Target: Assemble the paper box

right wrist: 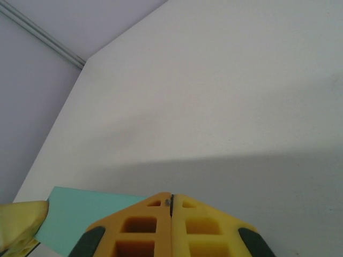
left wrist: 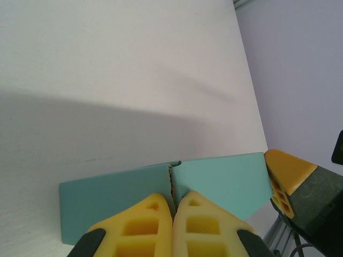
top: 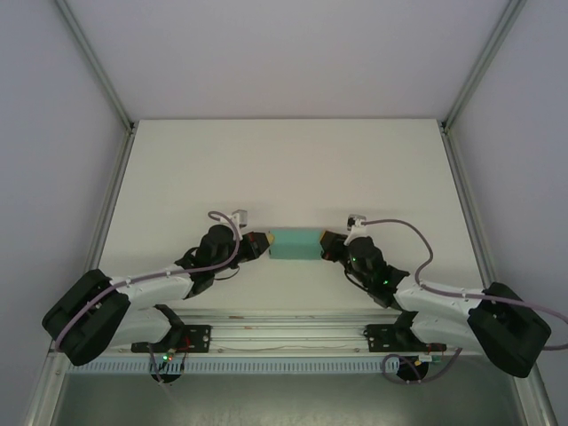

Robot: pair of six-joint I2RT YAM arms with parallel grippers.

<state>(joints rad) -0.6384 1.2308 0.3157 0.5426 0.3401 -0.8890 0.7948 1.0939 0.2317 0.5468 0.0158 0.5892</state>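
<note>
Left arm [top: 151, 284]: extends from its base at the near left edge and angles inward toward the middle of the white table [top: 284, 160], with a grey cable looping over the wrist. The left gripper [top: 260, 244] points right, at the left end of the paper box [top: 294, 243].

Right arm [top: 435, 297]: mirrors this pose, reaching inward from the near right. The right gripper [top: 327, 246] points left, at the right end of the box. The two grippers face each other with the box between them.

Left gripper state: in the left wrist view the yellow fingers [left wrist: 142, 227] are pressed together. A seam in the teal paper runs down into the line where they meet, so they are pinching the paper there.

Right gripper state: in the right wrist view the yellow fingers [right wrist: 142, 227] are pressed flat together. The teal paper reaches up to the left finger, but it cannot be confirmed whether any paper is caught between the pads.

Paper box: it sits over the near centre of the table. From the left wrist it shows two flat teal panels, side by side, meeting at a ragged seam. The tip of the right gripper touches its far corner. It cannot be determined whether the box rests on the table or is held just above it. Its inside is not visible.
</note>
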